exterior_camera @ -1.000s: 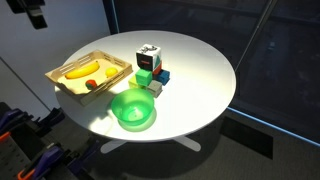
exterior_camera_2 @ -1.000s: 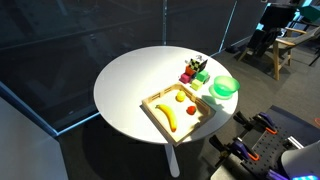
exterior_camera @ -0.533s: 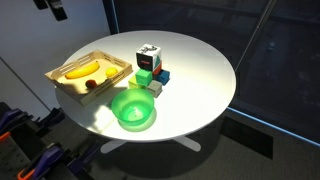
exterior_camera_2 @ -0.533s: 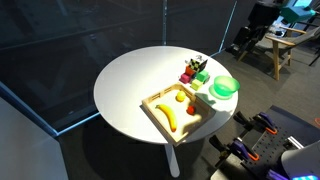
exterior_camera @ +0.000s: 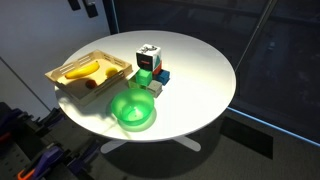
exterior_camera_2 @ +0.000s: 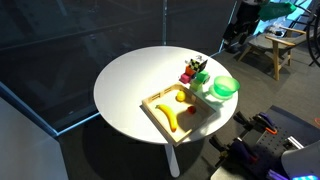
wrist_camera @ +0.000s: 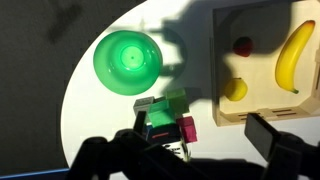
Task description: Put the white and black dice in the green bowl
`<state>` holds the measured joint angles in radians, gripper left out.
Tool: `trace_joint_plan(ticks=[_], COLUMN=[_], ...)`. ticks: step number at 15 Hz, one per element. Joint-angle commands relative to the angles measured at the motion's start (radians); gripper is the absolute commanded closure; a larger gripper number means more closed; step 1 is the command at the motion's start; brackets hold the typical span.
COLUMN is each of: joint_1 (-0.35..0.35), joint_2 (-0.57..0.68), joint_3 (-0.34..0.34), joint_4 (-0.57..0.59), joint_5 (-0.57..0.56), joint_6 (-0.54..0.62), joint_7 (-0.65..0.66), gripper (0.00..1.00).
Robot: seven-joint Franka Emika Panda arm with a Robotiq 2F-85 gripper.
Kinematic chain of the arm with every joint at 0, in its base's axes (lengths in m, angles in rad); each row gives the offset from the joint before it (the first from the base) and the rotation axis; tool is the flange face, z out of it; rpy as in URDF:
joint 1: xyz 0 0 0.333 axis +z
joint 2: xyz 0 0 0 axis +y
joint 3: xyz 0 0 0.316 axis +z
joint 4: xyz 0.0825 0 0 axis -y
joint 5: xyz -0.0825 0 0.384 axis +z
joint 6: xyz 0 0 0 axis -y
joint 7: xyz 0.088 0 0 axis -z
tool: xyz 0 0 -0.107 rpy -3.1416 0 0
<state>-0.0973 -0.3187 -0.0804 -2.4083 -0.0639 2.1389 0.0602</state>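
Observation:
The white and black dice [exterior_camera: 148,56] stands on the round white table [exterior_camera: 200,70], on top of a cluster of small coloured blocks [exterior_camera: 152,80]. It also shows in an exterior view [exterior_camera_2: 198,65]. The green bowl [exterior_camera: 133,108] sits near the table edge beside the blocks and is empty; it also shows in an exterior view [exterior_camera_2: 225,87] and in the wrist view [wrist_camera: 128,60]. My gripper [wrist_camera: 205,135] is open and empty, high above the table; in an exterior view [exterior_camera: 85,6] it is at the top edge. In the wrist view the dice [wrist_camera: 172,148] is mostly hidden by the gripper body.
A wooden tray [exterior_camera: 70,84] holds a banana [exterior_camera: 85,69] and a small red fruit [exterior_camera: 90,84]; it shows in the wrist view [wrist_camera: 225,110] too. Green, magenta and grey blocks [wrist_camera: 162,112] lie between bowl and tray. Chairs and dark walls surround the table.
The arm has swung sideways high above the table edge, rightward along the top of one exterior view and leftward in the other. Nothing on the table has moved.

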Motion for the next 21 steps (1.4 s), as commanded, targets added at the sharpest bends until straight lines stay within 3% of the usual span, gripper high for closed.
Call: trace_joint_plan(ticks=[1, 21], joint_1=[-0.017, -0.040], joint_2=[0.101, 0.489], joint_3=[0.005, -0.048], joint_4=[0.102, 0.456], joint_5=[-0.057, 0.038], joint_6=[0.009, 0.045], joint_7=[0.009, -0.250], gripper=[0.00, 0.00])
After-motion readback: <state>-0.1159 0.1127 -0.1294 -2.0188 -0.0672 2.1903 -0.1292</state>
